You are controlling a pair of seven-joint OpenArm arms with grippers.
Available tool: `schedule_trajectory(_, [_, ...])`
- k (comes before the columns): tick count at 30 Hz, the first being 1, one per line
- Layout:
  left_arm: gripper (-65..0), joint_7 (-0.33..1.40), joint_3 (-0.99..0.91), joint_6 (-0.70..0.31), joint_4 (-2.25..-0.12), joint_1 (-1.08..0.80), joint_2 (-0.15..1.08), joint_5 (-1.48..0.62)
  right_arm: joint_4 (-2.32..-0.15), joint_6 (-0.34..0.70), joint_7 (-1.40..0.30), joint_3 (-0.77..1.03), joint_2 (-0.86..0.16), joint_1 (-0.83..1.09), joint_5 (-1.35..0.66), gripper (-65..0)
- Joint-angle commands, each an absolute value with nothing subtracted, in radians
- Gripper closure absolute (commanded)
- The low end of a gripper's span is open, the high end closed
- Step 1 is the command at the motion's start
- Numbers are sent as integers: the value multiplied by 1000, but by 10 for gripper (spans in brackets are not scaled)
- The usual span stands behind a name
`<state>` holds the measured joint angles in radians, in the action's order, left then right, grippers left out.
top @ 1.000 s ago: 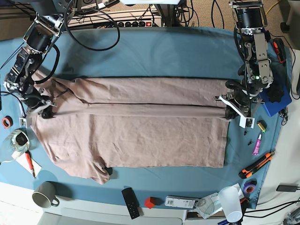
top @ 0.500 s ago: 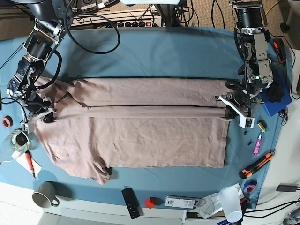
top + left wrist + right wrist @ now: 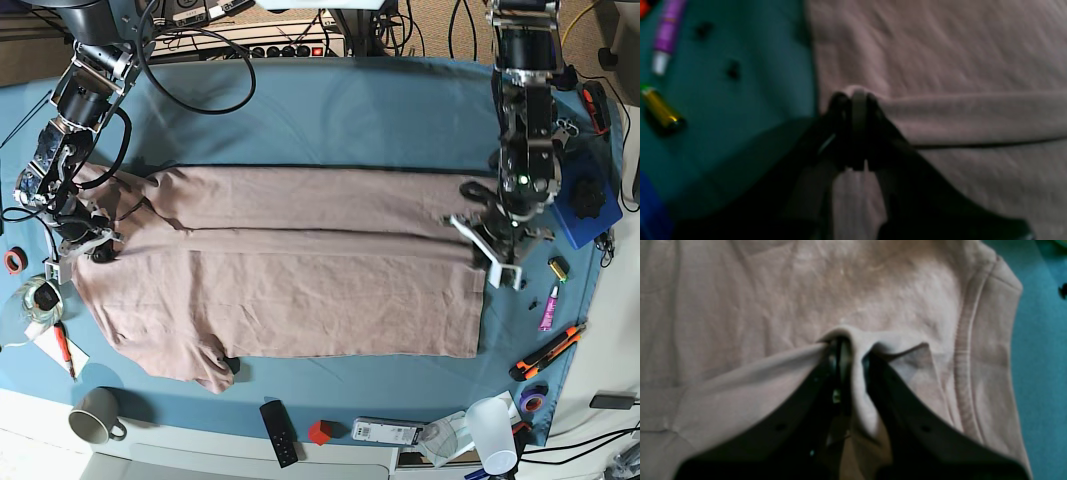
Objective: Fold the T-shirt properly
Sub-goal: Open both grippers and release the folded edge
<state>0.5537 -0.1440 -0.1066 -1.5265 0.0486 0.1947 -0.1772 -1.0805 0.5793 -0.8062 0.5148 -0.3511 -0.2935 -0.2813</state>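
pinching the t-shirt [image 3: 330, 300] at both ends of one long pleat, i have cloth closed between the fingertips of my right gripper [image 3: 853, 360] and my left gripper [image 3: 485, 262]. the shirt lies spread across the blue cloth [image 3: 400, 110], one side near the blue cloth's left edge as the base view shows it, the other stopping short of the tools along its right edge. the step in hand looks like carrying this pleat over to make a fold. to do it well, i should keep both pinches level, draw the pleat gently taut, move both hands together, then lower it flat before letting go. the sleeve side by my right fingers is bunched and could twist under the fold.
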Motion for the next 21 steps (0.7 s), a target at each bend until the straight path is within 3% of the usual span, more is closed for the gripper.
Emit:
schedule_trajectory(1, [0, 544, -147, -87, -1526, 76, 202, -173, -1097, 577, -772, 519, -378, -318, -290, 0])
schedule_trajectory(5, [0, 553, -147, -68, -1479, 103, 203, -153, -1097, 577, -762, 519, -383, -319, -290, 0])
schedule_trajectory(11, [0, 560, -147, -191, -1471, 105, 202, -154, -1098, 591, -762, 519, -382, -318, -290, 0])
schedule_trajectory(14, [-159, 560, -147, -225, -1472, 106, 202, -154, -1098, 620, -763, 519, -382, -318, -291, -3])
schedule_trajectory(16, [-237, 560, -147, -226, -1472, 106, 202, -154, -1098, 637, -763, 519, -383, -318, -291, -68])
schedule_trajectory(21, [-252, 598, -147, -181, -1481, 117, 202, -161, -1118, 639, -824, 519, -392, -318, -385, -96])
